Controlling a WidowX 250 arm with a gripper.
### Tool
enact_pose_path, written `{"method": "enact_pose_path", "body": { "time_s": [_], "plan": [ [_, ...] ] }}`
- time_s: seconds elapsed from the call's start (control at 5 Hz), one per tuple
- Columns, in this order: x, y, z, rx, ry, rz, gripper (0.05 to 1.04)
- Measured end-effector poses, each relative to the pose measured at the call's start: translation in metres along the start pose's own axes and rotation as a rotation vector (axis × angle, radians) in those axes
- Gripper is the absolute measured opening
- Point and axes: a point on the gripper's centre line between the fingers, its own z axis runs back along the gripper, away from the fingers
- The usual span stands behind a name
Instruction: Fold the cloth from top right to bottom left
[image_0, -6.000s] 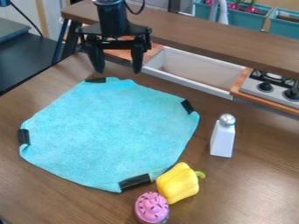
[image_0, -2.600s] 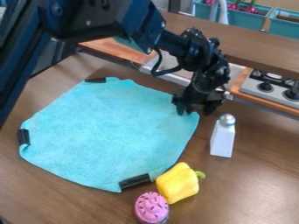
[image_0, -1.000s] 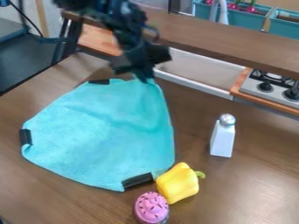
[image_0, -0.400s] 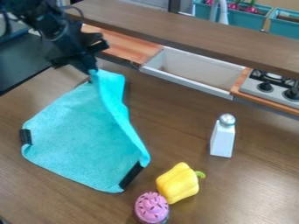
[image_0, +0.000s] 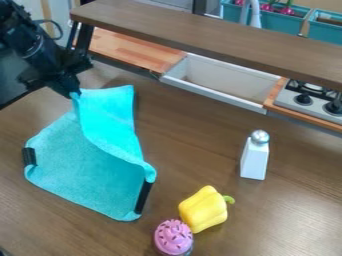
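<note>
Presently, soft, matte turquoise fabric forms the cloth (image_0: 93, 165) on the brown tabletop (image_0: 200, 145), left of the smooth, rounded yellow pepper (image_0: 203, 208). Its raised right part curves over the flatter left; the gripper (image_0: 72, 94) pinches the upper corner, having moved leftward from the earlier frame.

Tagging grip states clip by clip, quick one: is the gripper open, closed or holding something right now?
Gripper: closed on the turquoise cloth, holding one lifted corner.

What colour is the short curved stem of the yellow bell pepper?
The stem is green, best seen in the camera view.
</note>
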Motion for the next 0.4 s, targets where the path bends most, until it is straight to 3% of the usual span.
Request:
{"method": "enact_pose_path", "body": {
  "time_s": [0.4],
  "plan": [
    [-0.009,0.0168,-0.0019,0.075,0.015,0.021,0.051]
  ]
}}
